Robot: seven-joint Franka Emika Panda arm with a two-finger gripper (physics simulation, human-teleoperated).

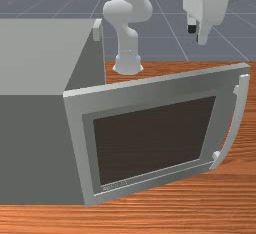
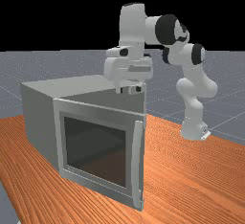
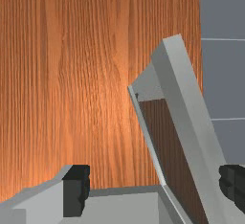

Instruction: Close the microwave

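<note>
In the front view my gripper [image 1: 197, 34] hangs higher than the microwave door [image 1: 155, 138], on the arm's side of it. The door stands wide open, hinged to the grey microwave body [image 1: 35, 148], its handle [image 1: 236, 123] at the free edge. In the far view the gripper [image 2: 129, 89] appears above the door's top edge, with the handle [image 2: 137, 163] lower down. The wrist view has the gripper [image 3: 154, 187] open, fingers wide apart and nothing held; below them are the door's top edge [image 3: 184, 94] and its inner side.
The wooden table [image 1: 175, 198] extends around the microwave. In the far view the arm's base [image 2: 193, 129] stands on the table behind the door. Past the door in the wrist view lies the table's edge, with grey floor [image 3: 222, 79] beyond.
</note>
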